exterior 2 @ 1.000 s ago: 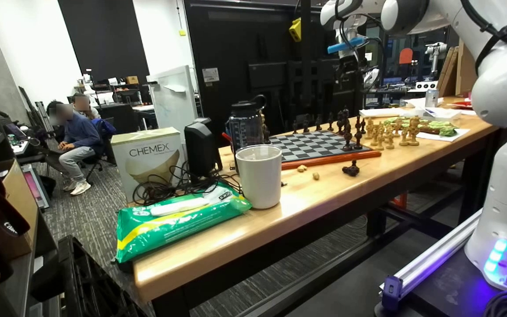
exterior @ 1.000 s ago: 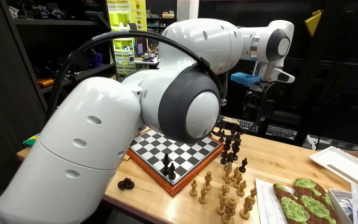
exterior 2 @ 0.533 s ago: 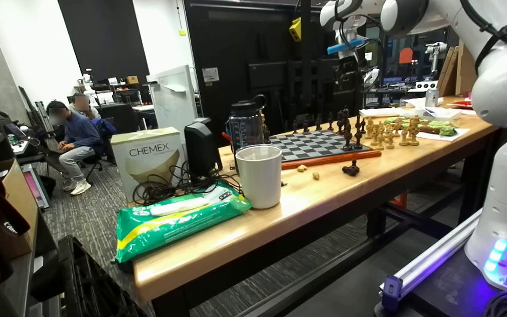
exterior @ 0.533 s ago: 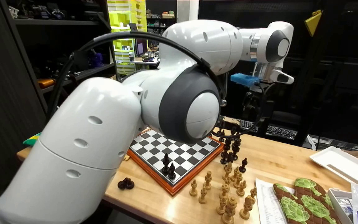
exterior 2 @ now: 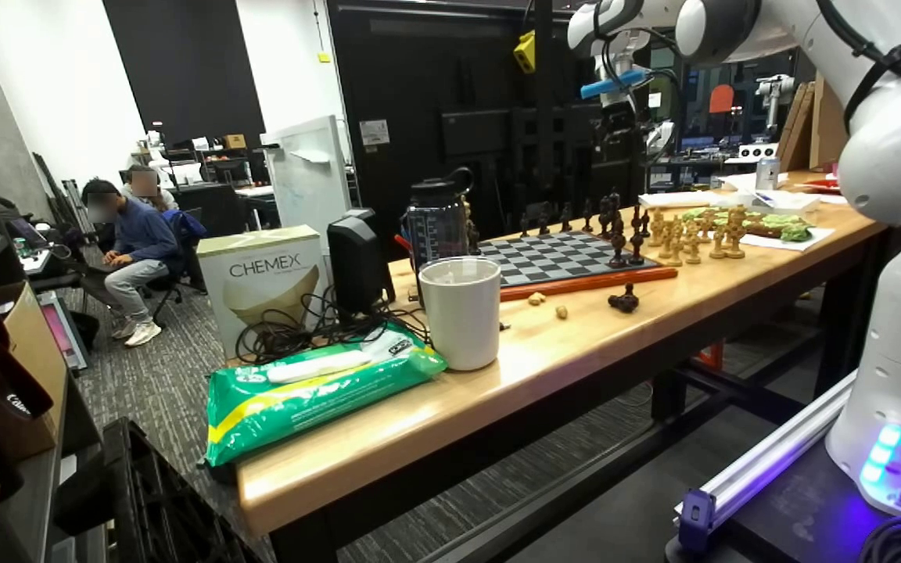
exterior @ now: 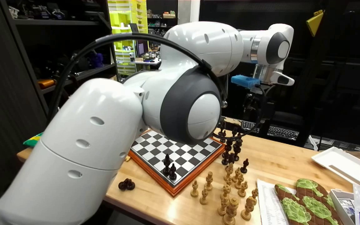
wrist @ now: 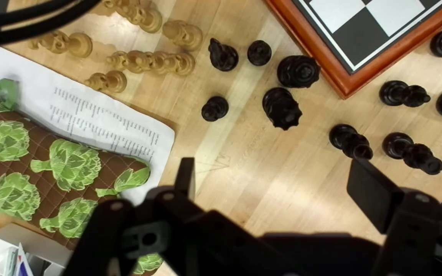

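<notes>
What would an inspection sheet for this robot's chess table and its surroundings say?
Surface: light wooden tabletop with bright reflections.
Chess: two dark chess pieces at one corner of the chessboard; other dark pieces and light pieces beside it.
Clutter: white cup, water bottle, Chemex box, green packet; artichoke-print oven mitt partly on a printed sheet.
Gripper: open, above the tabletop.
Held item: nothing seen.
Cables: black cable along the arm; tangled cords near the Chemex box.
Surroundings: dark shelves, two people.

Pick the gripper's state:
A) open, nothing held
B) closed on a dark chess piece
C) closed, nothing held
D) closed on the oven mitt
A: in the wrist view, the gripper has its fingers wide apart, with the table showing between them.
</notes>
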Available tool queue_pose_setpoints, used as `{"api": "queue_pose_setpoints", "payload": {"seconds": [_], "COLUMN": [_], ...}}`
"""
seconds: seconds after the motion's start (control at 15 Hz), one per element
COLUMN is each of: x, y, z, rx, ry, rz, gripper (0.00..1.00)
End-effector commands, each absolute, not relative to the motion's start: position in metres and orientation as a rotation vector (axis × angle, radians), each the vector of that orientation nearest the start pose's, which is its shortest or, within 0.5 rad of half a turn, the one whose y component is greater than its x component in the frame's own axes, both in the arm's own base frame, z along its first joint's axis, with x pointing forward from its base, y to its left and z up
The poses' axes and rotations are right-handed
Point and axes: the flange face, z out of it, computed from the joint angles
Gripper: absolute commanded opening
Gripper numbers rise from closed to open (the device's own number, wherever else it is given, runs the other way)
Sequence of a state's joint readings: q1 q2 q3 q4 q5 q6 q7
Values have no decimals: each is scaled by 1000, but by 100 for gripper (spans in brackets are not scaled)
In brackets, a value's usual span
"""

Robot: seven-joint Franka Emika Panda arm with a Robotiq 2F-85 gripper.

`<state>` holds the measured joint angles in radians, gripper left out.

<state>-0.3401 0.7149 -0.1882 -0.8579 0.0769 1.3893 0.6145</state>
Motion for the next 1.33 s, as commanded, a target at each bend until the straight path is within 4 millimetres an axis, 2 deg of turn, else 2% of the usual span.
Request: {"api": "queue_pose_setpoints", "payload": {"seconds": [0.0, 0.33, 0.53, 0.93, 1.27], "x": [652, 655, 654, 637, 620], "y": [-305, -293, -292, -294, -285], "z": [479, 471, 464, 455, 447], "rx": [-2729, -2734, -2728, -2701, -2687], "ry": [1650, 1650, 1650, 1658, 1673], "rz": [265, 247, 233, 209, 217], "gripper": [100, 100, 100, 100, 100]}}
